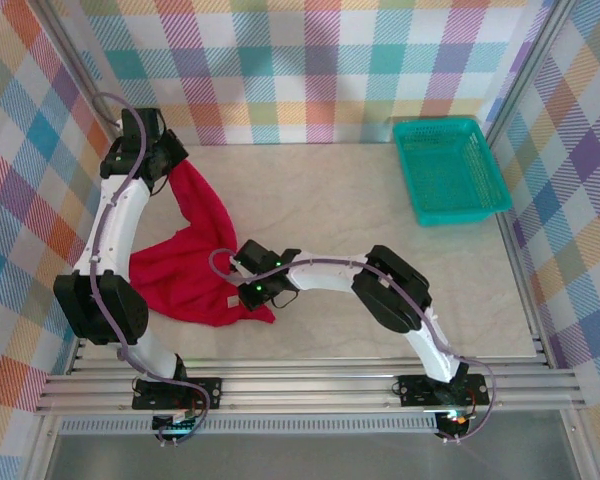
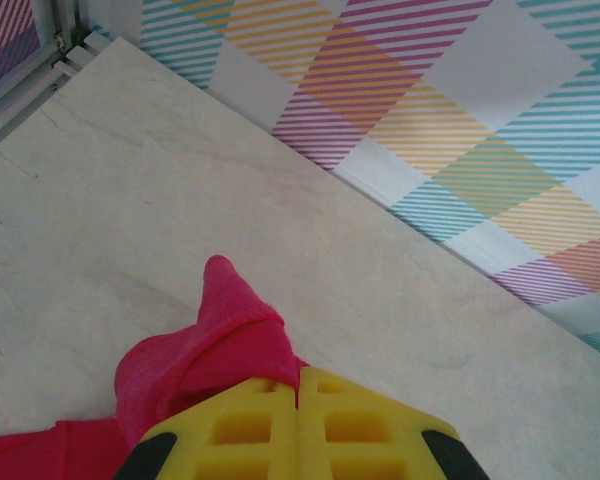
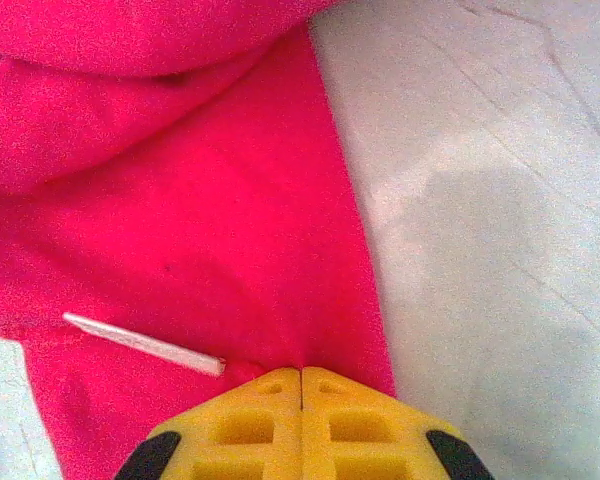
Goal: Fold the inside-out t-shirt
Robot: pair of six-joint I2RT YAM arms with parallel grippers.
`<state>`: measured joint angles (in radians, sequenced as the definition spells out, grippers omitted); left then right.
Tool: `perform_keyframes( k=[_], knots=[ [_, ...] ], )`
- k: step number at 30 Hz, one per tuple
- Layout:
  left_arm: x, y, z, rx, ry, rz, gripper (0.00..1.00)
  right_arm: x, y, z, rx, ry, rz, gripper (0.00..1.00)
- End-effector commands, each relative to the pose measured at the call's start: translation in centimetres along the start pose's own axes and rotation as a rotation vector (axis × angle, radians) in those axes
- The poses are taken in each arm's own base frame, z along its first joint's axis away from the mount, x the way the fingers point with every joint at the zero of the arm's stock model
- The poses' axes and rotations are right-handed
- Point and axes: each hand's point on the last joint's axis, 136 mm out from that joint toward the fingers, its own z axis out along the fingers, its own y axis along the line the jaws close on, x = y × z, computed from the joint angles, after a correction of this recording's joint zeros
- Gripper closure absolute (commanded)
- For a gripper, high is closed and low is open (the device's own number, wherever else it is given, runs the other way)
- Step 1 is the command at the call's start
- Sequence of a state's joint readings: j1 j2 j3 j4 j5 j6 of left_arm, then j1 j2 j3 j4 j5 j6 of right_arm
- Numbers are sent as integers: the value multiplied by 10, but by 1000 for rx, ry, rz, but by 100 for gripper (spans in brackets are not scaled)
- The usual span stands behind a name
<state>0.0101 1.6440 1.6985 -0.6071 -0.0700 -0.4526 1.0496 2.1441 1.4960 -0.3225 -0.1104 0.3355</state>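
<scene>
The inside-out t-shirt [image 1: 185, 272] is bright red and lies crumpled at the left of the table, with one part pulled up toward the back left. My left gripper [image 1: 170, 163] is shut on that raised part, and red cloth [image 2: 215, 345] bunches out from between its yellow fingers [image 2: 255, 425]. My right gripper [image 1: 248, 298] sits at the shirt's near right edge. Its jaws are shut and the red cloth [image 3: 200, 200] puckers at its tips [image 3: 300, 372]. The white neck tag [image 3: 140, 342] lies just left of them.
A teal plastic basket [image 1: 450, 170] stands at the back right. Bare marbled tabletop [image 1: 380, 210] lies between shirt and basket. Checked walls close in the back and both sides, and a metal rail [image 1: 310, 385] runs along the near edge.
</scene>
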Motion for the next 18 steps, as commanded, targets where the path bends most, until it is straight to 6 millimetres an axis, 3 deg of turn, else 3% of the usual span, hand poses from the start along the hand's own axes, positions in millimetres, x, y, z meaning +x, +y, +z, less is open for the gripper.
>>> perform_keyframes(
  k=[1, 4, 9, 15, 18],
  knots=[
    [-3, 6, -10, -7, -9, -17, 100, 15, -42, -28, 101, 22, 69, 100],
    [0, 9, -6, -11, -4, -19, 100, 19, -73, -55, 116, -14, 124, 100],
    [7, 13, 0, -28, 16, -15, 100, 25, -103, -85, 205, -20, 132, 100],
    [12, 21, -2, -51, 29, 13, 100, 32, -189, -137, 292, -90, 307, 100],
    [19, 20, -1, -36, 47, 9, 100, 26, -209, -157, 331, -111, 309, 100]
  ],
)
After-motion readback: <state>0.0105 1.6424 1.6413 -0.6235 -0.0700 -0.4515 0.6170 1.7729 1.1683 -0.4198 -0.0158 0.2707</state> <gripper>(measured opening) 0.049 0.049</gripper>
